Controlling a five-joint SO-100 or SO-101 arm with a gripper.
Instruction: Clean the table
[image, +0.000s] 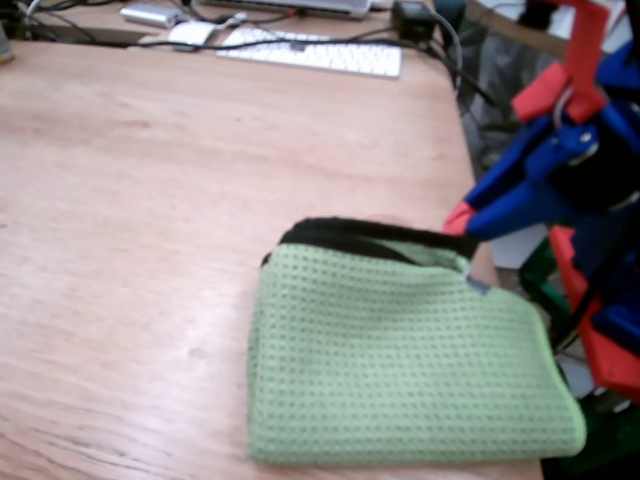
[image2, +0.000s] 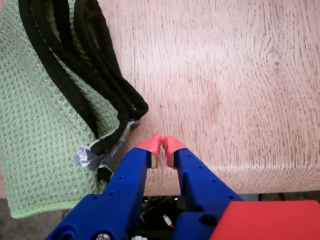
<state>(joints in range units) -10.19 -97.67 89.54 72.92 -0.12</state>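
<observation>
The table (image: 150, 200) is a light reddish-brown wooden top with visible grain, also filling the wrist view (image2: 225, 75). A folded green waffle cloth (image: 400, 350) with black edging lies near its right front corner; the wrist view shows the cloth (image2: 40, 125) at the left with its black trim bunched. My blue gripper with red tips (image2: 161, 145) hovers over the table edge just right of the cloth, jaws closed together with nothing between them. In the fixed view the gripper (image: 458, 220) sits at the cloth's back right corner.
A white keyboard (image: 310, 52), a white mouse (image: 190, 33) and cables lie along the table's far edge. A grey tag (image2: 92, 155) sticks out from the cloth near my fingers. The table's right edge drops off beside the arm.
</observation>
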